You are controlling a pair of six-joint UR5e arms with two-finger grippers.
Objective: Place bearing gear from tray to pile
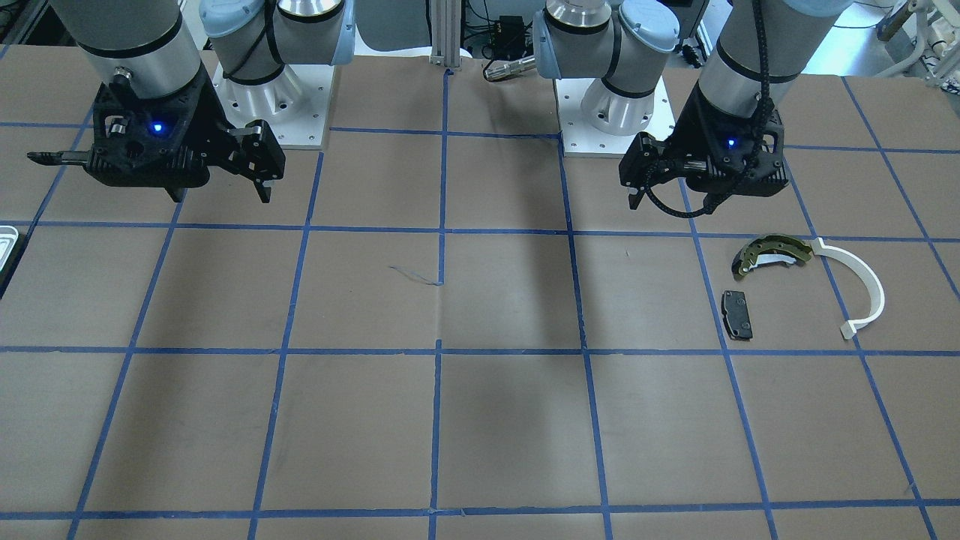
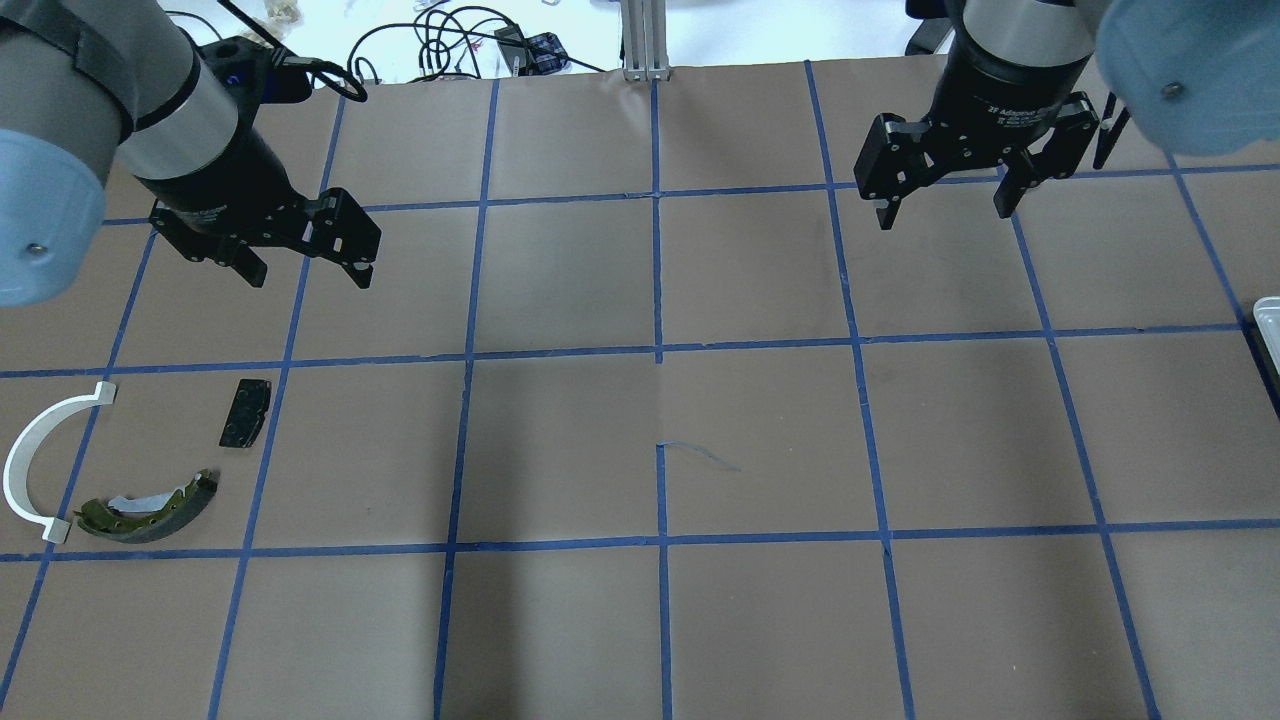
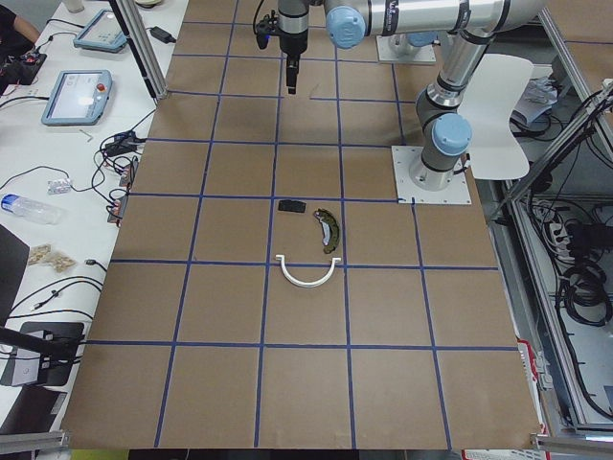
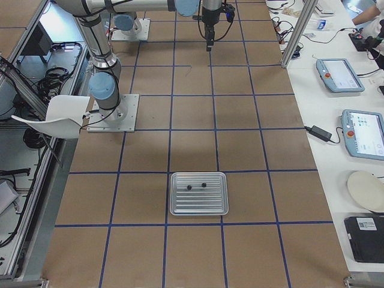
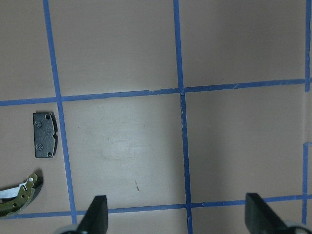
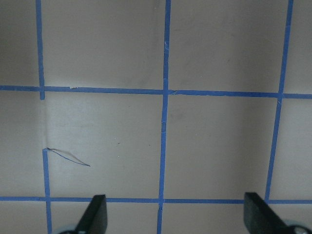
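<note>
The pale grey tray (image 4: 198,204) lies on the table in the exterior right view, with two small dark round parts (image 4: 189,187) in it, too small to tell which is the bearing gear. Only the tray's edge (image 2: 1268,318) shows overhead. The pile lies at the table's other end: an olive-gold brake shoe (image 2: 150,508), a white arc (image 2: 30,465) and a black pad (image 2: 245,412). My left gripper (image 2: 308,272) hangs open and empty above the table beside the pile. My right gripper (image 2: 944,214) hangs open and empty, well away from the tray.
The table is brown paper with a blue tape grid (image 2: 658,350). The arm bases (image 1: 277,97) stand on white plates at the robot's side. Cables and a metal post (image 2: 640,40) lie past the far edge. Operators' tablets (image 4: 339,75) sit on a side bench.
</note>
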